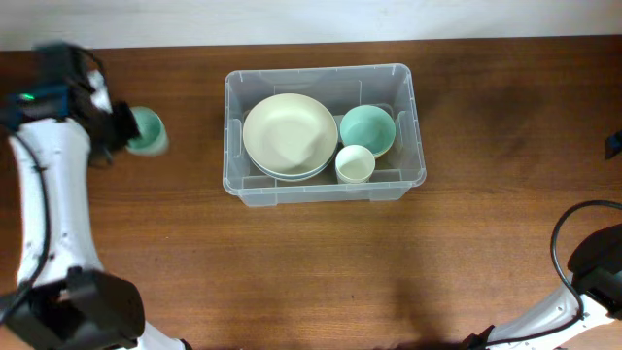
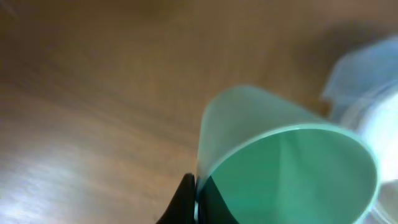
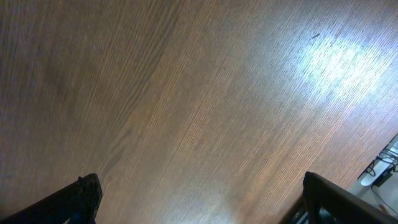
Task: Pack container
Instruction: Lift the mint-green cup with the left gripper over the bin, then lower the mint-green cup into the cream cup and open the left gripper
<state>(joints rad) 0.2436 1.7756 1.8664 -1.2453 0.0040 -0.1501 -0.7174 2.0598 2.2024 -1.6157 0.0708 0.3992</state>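
Mid-table, the clear rimmed container (image 1: pixel 321 192) holds dishes (image 1: pixel 290 134); left tool (image 1: pixel 126 126) apparently pinches a cup (image 1: pixel 148 129), right tool (image 3: pixel 199 186) spread.

White left arm (image 1: pixel 44 194) with black joints, apparently a green indicator light (image 1: pixel 27 96).

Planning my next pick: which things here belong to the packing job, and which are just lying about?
Job: container, stacked plates, teal bowl, cream cup, green cup in left gripper.
Lying about: nothing.
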